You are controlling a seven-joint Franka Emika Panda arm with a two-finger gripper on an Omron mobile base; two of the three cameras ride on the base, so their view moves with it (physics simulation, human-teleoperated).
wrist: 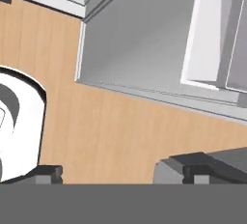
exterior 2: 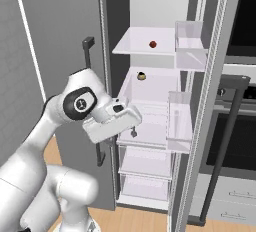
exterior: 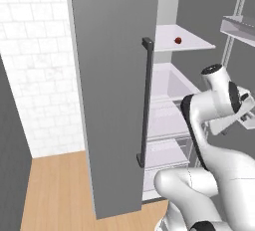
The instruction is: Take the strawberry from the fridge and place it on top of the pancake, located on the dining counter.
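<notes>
The fridge (exterior 2: 150,101) stands open in front of me, its grey left door (exterior: 109,90) with a long dark handle (exterior: 147,100) swung out. The strawberry (exterior 2: 153,44) (exterior: 178,40) is a tiny dark red berry lying alone on the upper white shelf. My gripper (exterior 2: 132,132) hangs well below that shelf, at the height of the middle drawers and just outside the fridge opening, pointing down at the floor. In the hand view its fingertips (wrist: 48,172) stand wide apart, and the gripper (wrist: 118,175) is open with nothing between them. The pancake and the dining counter are out of view.
A small dark roundish item (exterior 2: 141,76) sits on the shelf below the strawberry. The right fridge door carries clear bins (exterior 2: 187,46). An oven (exterior 2: 240,136) stands to the right. A white tiled wall (exterior: 35,75) and wooden floor (exterior: 55,190) lie left.
</notes>
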